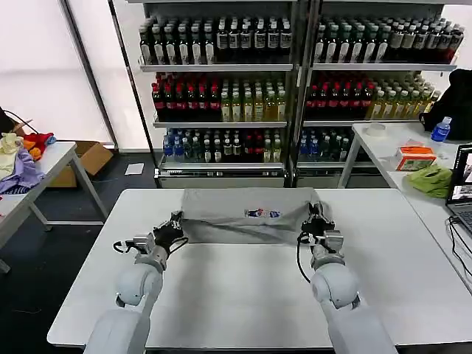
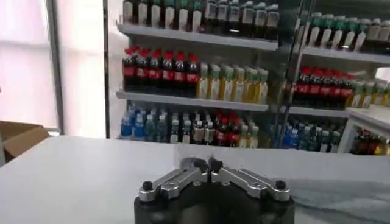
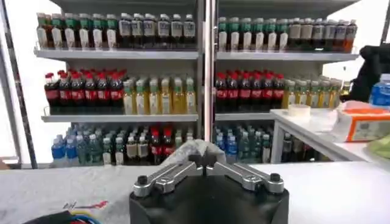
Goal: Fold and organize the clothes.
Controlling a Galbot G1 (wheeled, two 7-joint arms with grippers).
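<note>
A light grey shirt [image 1: 236, 214] with a small multicoloured chest print [image 1: 263, 214] lies spread across the far half of the white table [image 1: 243, 295]. My left gripper [image 1: 175, 223] is at the shirt's near left corner. Its fingers are shut [image 2: 205, 164] and the corner appears pinched between them. My right gripper [image 1: 316, 219] is at the near right corner, shut [image 3: 201, 159] on a bunched fold of the grey shirt [image 3: 186, 149] that rises over its fingertips. The shirt's near edge stretches between the two grippers.
Shelves of bottles [image 1: 295, 96] stand behind the table. A side table on the right holds a lime-green cloth [image 1: 431, 179], an orange box [image 1: 415, 156] and a laptop [image 1: 461, 184]. A table on the left carries coloured garments [image 1: 22, 166].
</note>
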